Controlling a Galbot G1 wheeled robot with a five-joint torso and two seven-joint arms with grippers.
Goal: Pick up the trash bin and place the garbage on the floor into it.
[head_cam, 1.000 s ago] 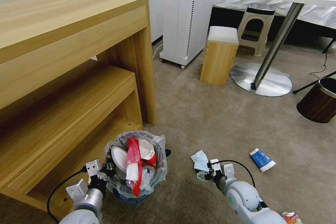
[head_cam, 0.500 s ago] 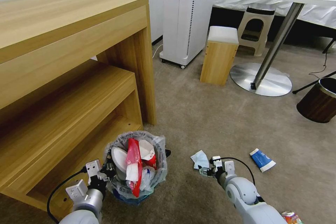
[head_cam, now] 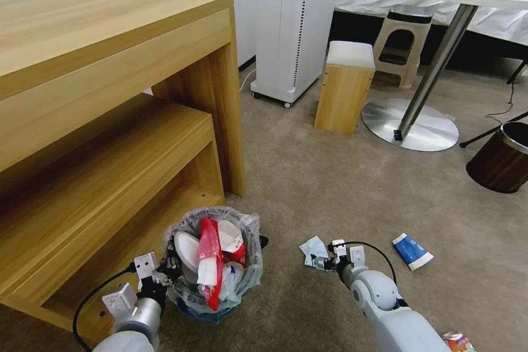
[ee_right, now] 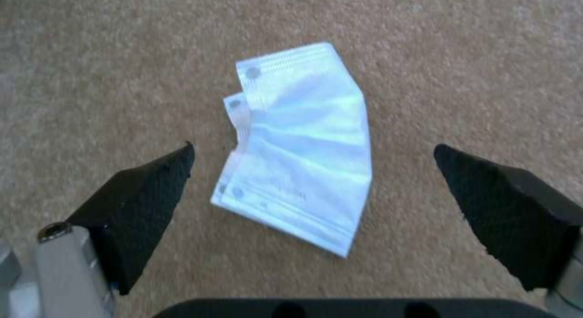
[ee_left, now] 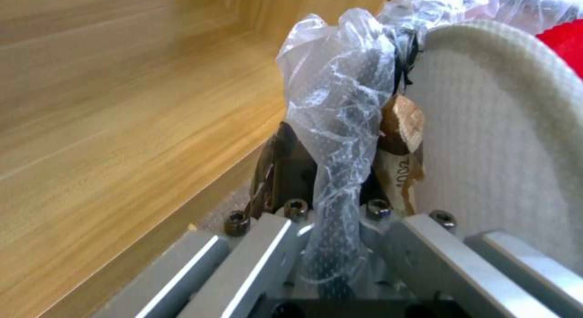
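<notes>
**Inspector:** Report the bin and the left arm.

**Operator:** I see the trash bin in the lower left-centre of the head view, on the carpet just beside the foot of the wooden shelf unit. It is packed: a white slipper, a red wrapper and a paper cup stand above the rim. My left gripper sits at the bin's left edge. In the left wrist view its fingers are clamped on the rim, with the clear liner bag bunched between them and the slipper filling the right half of the frame.

**Inspector:** And the right arm?

**Operator:** The right gripper is low over the carpet at lower centre of the head view, at the light-blue mask. In the right wrist view its two black fingertips are spread wide, one at each lower corner, and the mask lies flat on the carpet between them, centre frame. I see no contact with the mask.

**Inspector:** Other litter on the floor?

**Operator:** A blue-and-white packet lies at lower right, apart from the mask. A crumpled wrapper shows at the bottom edge. The brown bin stands at far right.
</notes>
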